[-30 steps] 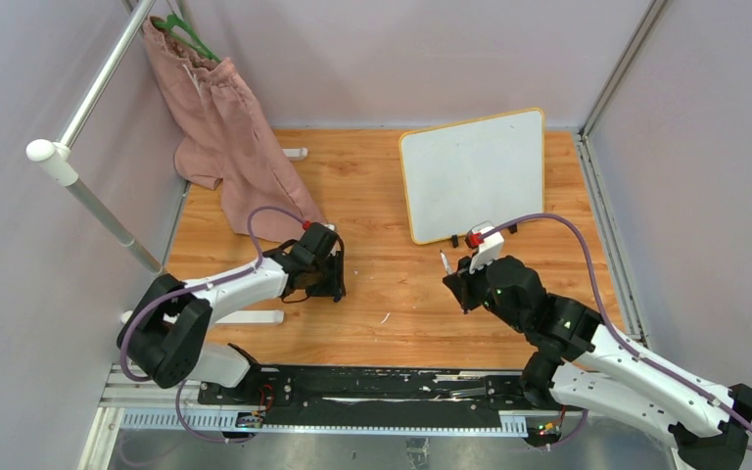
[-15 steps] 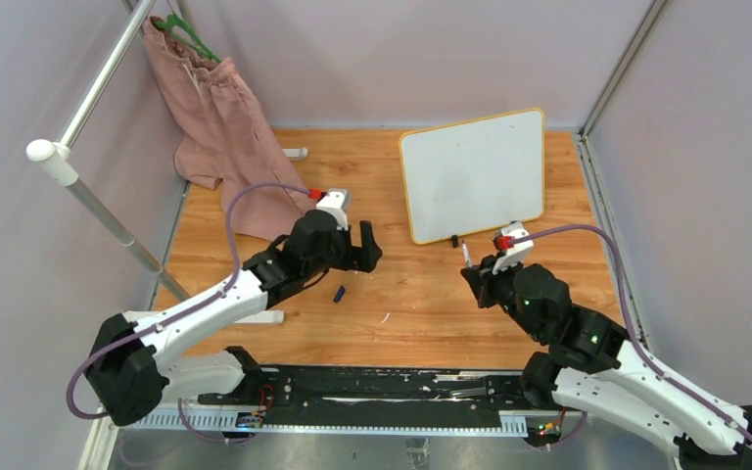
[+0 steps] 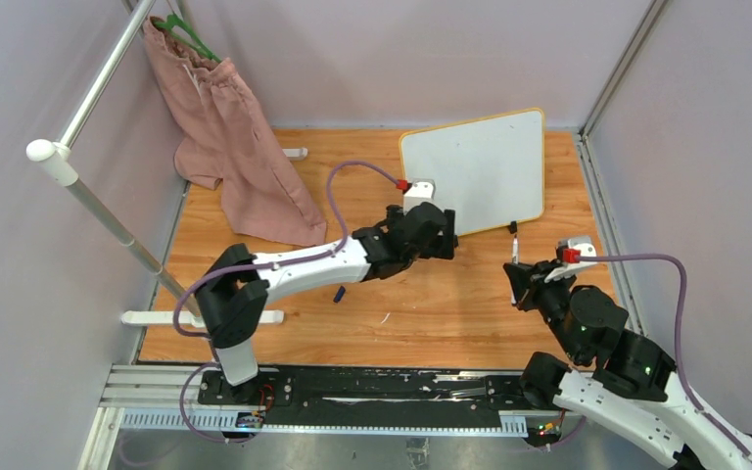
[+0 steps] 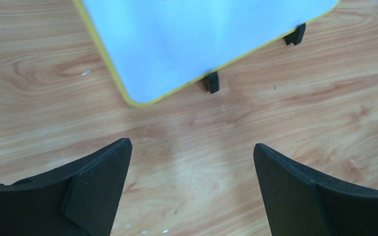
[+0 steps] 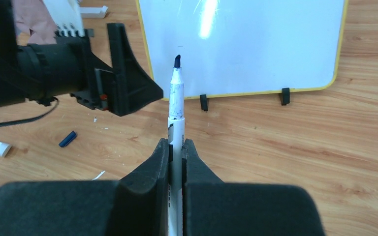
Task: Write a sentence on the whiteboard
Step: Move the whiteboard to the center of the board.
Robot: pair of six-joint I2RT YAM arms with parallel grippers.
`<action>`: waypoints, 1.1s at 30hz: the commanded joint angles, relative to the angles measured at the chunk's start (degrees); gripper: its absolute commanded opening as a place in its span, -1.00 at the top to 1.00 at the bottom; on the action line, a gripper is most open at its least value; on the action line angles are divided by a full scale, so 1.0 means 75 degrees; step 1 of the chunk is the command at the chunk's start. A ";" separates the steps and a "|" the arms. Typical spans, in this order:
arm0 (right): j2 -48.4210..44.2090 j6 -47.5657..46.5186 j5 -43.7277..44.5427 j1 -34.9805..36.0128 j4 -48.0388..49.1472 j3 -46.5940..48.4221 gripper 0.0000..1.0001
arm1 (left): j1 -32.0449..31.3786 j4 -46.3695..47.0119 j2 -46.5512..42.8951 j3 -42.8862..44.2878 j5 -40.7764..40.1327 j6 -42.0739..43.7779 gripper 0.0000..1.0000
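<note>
Near the whiteboard (image 3: 475,171), left gripper (image 4: 192,150) gapes wide; right gripper (image 5: 176,145) clamps a marker (image 5: 177,98).

Glossy whiteboard (image 3: 475,171) on a wooden tabletop (image 3: 431,304)
Its face is smooth, catching glare; the wood shows grain; left of the whiteboard, pink cloth (image 3: 225,127) looks soft and matt.
</note>
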 commanded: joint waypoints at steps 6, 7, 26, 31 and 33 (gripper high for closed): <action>-0.0518 0.0153 0.0631 -0.0009 -0.0688 0.0550 1.00 | -0.0467 -0.1893 0.2126 0.2470 -0.1770 -0.2170 -0.93; -0.0575 0.0105 0.0648 -0.0009 -0.0697 0.0584 1.00 | -0.0511 -0.2102 0.2311 0.2702 -0.1867 -0.2429 -0.88; -0.0893 -0.0425 0.0738 -0.0002 -0.1210 0.1188 1.00 | -0.0807 -0.4889 0.5584 0.6752 -0.2132 -0.4054 -0.62; -0.0971 -0.0588 0.0768 -0.0006 -0.1215 0.1187 1.00 | -0.0807 -0.4986 0.5959 0.7072 -0.2510 -0.3956 -0.58; -0.1035 -0.0624 0.0814 -0.0009 -0.1218 0.1150 1.00 | -0.0813 -0.5070 0.6140 0.7262 -0.2638 -0.3885 -0.58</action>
